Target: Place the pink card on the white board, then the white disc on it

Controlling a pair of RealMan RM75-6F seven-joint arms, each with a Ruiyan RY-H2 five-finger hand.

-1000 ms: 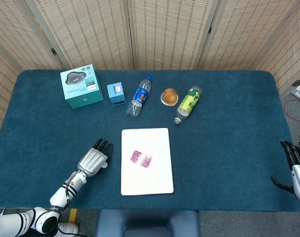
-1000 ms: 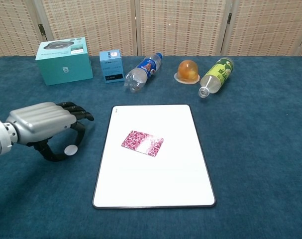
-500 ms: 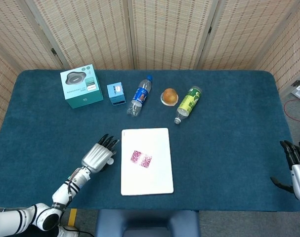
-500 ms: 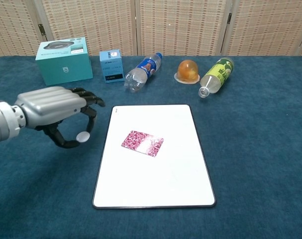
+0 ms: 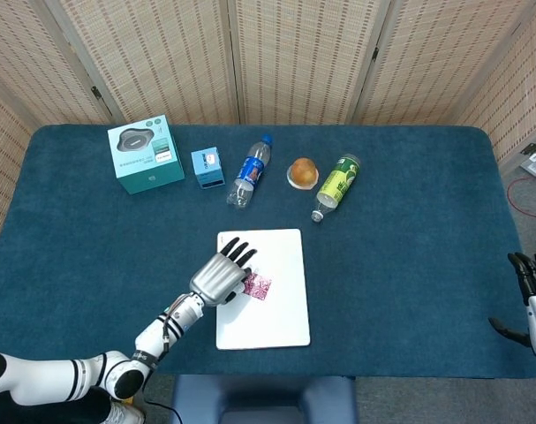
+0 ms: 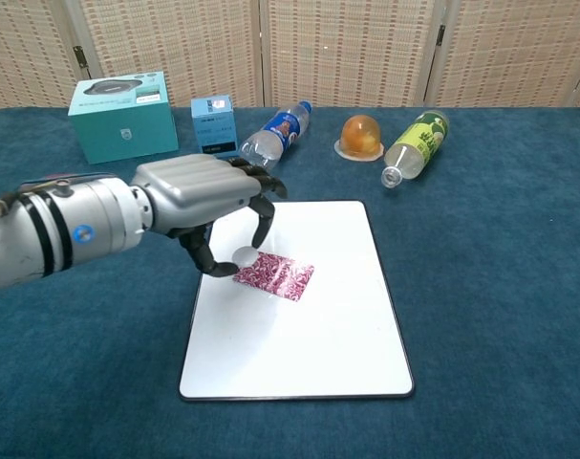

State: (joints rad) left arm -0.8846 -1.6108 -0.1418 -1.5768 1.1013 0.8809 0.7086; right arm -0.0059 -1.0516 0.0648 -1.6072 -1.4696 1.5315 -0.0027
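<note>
The white board [image 5: 276,318] [image 6: 309,335] lies flat at the table's front centre. On it rests the pink patterned card [image 5: 260,286] [image 6: 282,275], partly covered in the head view by my left hand [image 5: 222,276] [image 6: 202,199]. That hand hovers over the board's left part and pinches the small white disc [image 6: 245,255] between thumb and a finger, just above the card's left end. My right hand [image 5: 534,300] stays at the far right table edge, holding nothing, with its fingers apart.
Along the back stand a teal box [image 5: 145,154] [image 6: 122,115], a small blue box [image 5: 208,166] [image 6: 215,124], a lying blue-label bottle [image 5: 250,170] [image 6: 274,138], an orange jelly cup [image 5: 303,172] [image 6: 360,135] and a lying green bottle [image 5: 336,185] [image 6: 414,145].
My left hand has carried the white disc rightwards from beside the board to above the card's left end. The right hand has barely moved.
</note>
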